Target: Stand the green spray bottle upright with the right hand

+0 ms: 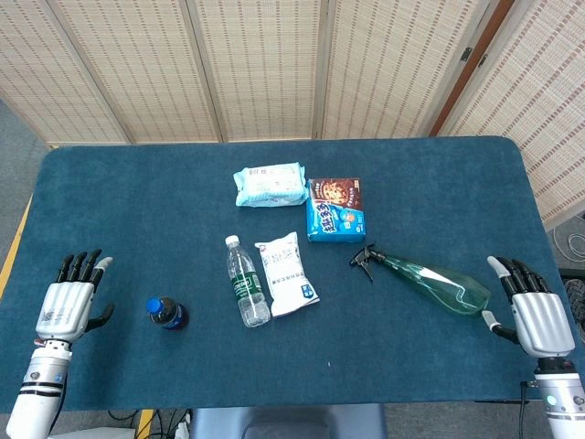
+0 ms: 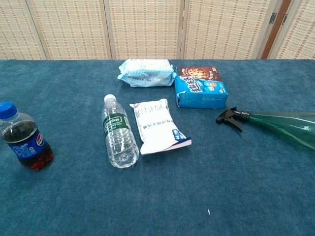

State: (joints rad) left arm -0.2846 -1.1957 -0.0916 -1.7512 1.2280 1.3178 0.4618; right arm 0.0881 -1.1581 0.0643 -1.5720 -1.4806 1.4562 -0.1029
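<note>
The green spray bottle (image 1: 439,283) lies on its side on the blue table, black trigger head pointing left, base toward the right edge; in the chest view the green spray bottle (image 2: 280,125) runs off the right border. My right hand (image 1: 533,309) is held up just right of the bottle's base, fingers apart, holding nothing and not touching it. My left hand (image 1: 69,298) is held open above the table's left edge, far from the bottle. Neither hand shows in the chest view.
A clear water bottle (image 1: 247,282) and a white pouch (image 1: 287,273) lie mid-table. A blue cookie box (image 1: 335,209) and a pale wipes pack (image 1: 270,184) sit behind them. A small cola bottle (image 1: 168,314) stands at the left.
</note>
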